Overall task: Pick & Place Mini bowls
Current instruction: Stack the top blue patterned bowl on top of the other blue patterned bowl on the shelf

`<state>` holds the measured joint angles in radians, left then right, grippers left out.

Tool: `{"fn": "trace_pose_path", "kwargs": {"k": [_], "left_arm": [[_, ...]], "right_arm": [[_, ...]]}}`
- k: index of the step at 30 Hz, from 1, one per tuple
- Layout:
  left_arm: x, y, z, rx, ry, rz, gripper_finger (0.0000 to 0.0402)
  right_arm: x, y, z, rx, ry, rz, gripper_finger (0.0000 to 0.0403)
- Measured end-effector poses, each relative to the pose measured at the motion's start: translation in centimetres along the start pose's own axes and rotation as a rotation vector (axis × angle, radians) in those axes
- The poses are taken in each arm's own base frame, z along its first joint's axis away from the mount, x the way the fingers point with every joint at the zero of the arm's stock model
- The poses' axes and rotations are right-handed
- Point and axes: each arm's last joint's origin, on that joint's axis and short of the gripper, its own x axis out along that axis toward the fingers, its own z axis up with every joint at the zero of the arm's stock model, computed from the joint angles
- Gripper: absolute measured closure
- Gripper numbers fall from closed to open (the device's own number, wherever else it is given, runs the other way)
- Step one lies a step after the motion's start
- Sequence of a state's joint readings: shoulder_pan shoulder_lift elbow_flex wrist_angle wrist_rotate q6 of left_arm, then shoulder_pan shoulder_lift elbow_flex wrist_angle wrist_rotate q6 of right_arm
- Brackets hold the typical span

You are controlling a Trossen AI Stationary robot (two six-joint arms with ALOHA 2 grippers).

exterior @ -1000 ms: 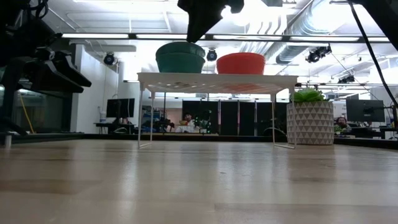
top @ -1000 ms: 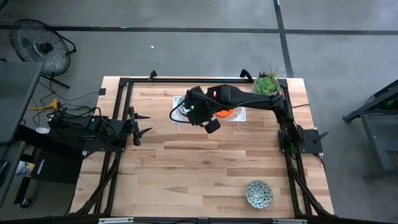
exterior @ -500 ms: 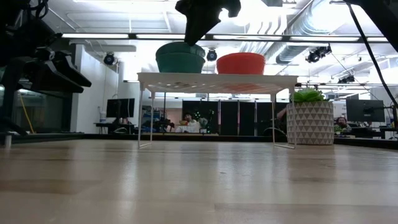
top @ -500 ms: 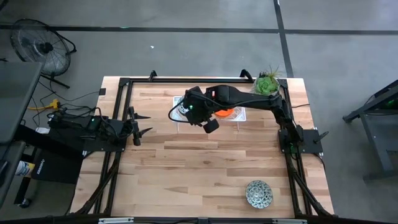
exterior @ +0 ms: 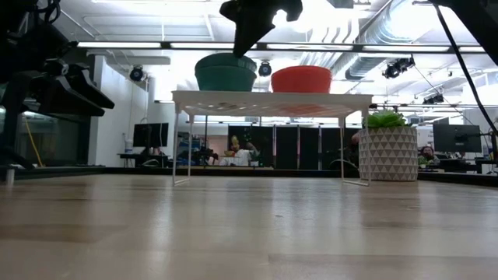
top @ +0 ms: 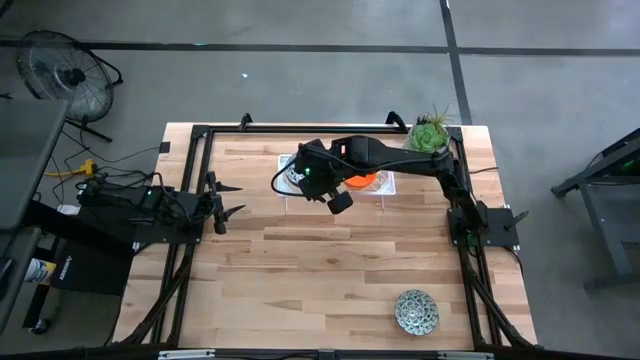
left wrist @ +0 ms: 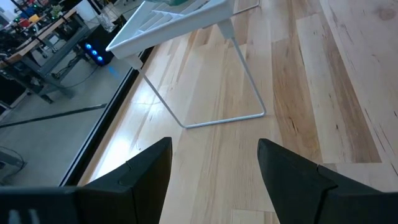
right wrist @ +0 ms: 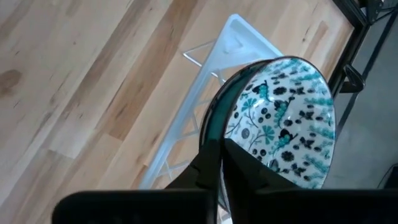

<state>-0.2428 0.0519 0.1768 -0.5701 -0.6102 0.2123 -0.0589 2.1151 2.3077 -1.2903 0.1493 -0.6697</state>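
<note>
A patterned mini bowl [right wrist: 283, 118], teal outside and white with a teal-and-black print inside, stands on a white wire rack [exterior: 272, 99] at the table's far middle. An orange mini bowl [exterior: 301, 78] stands beside it on the same rack. Another patterned bowl [top: 415, 311] sits on the table by the near edge. My right gripper [right wrist: 222, 165] is above the rack, shut on the patterned bowl [exterior: 225, 72]. My left gripper [top: 228, 199] waits open at the table's left side. My right gripper holds the patterned bowl by its rim [right wrist: 211, 127], one finger inside the bowl and one outside. The fingers [exterior: 240, 43] come from above, pointing down. The bowl stands upright with its base on the rack.
A pale patterned pot with a green plant [exterior: 387, 152] stands at the far right corner, next to the rack. A black frame [top: 200, 135] runs around the table's edges. Bare wood lies between the rack and the near edge.
My right gripper has stayed in place above the patterned bowl. The bowl has stayed on the rack.
</note>
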Motion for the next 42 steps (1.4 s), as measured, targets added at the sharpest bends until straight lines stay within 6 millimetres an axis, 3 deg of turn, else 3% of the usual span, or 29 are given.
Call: {"fn": "trace_pose_path", "kwargs": {"k": [11,42], "left_arm": [[0.0,0.0,0.0,0.0,0.0,0.0,0.0169],[0.0,0.0,0.0,0.0,0.0,0.0,0.0169]], "right_arm": [[0.0,-0.2,0.1,0.003,0.002,-0.037,0.0401],[0.2,-1.1,-0.8,0.038,-0.073,0.083,0.0403]]}}
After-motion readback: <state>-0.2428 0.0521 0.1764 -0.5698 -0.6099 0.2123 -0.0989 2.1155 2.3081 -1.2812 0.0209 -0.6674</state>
